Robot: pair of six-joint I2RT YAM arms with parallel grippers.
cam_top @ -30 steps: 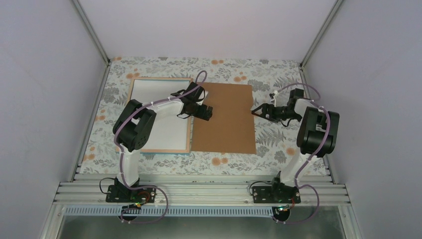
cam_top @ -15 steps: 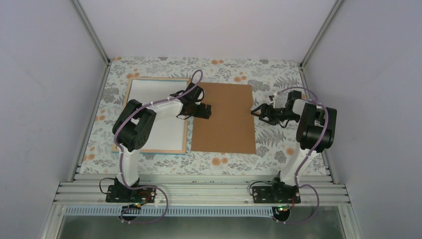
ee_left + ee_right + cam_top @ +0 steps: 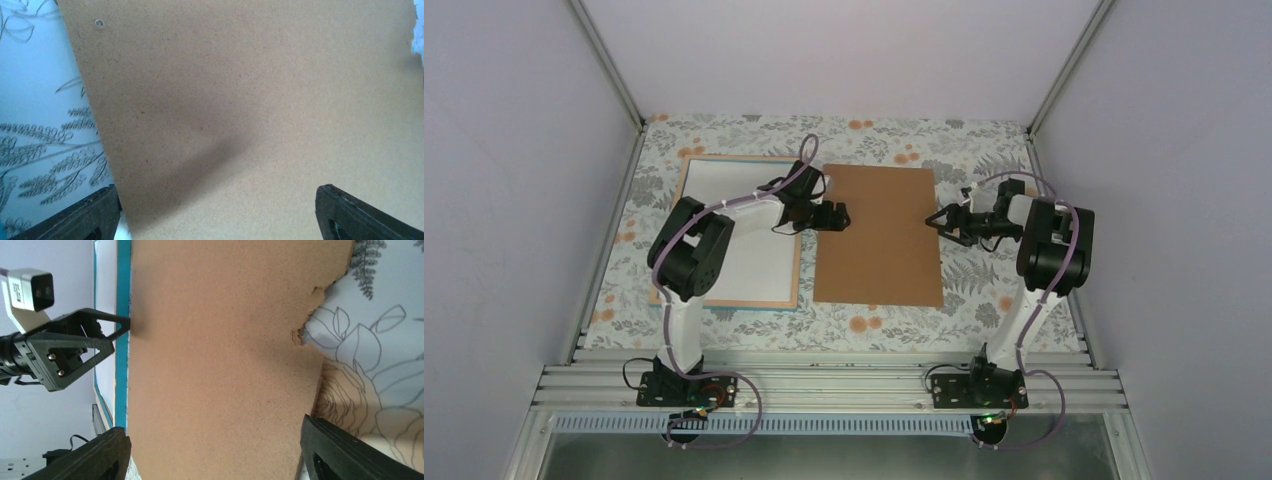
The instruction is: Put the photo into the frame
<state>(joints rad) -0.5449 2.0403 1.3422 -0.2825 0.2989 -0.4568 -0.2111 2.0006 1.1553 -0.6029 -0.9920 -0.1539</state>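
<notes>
The frame (image 3: pixel 724 303) lies flat at the left with its light wood edges up and a white sheet (image 3: pixel 754 260) filling it. Its teal border also shows in the right wrist view (image 3: pixel 122 315). The photo is out of view. The plain brown board (image 3: pixel 879 240) lies in the middle, beside the frame. My left gripper (image 3: pixel 832 215) is open and empty, low over the board's left edge (image 3: pixel 220 217). My right gripper (image 3: pixel 946 221) is open and empty at the board's right edge (image 3: pixel 215 455).
A floral tablecloth (image 3: pixel 874 325) covers the table. The board has a chipped right edge and a small hole (image 3: pixel 98 23) near one edge. Metal posts and plain walls close in the back and sides. The left gripper also shows in the right wrist view (image 3: pixel 65 355).
The frame has shifted left and now lies apart from the board. The board has slid slightly right. The right gripper has moved in to the board's right edge; the left gripper has shifted slightly.
</notes>
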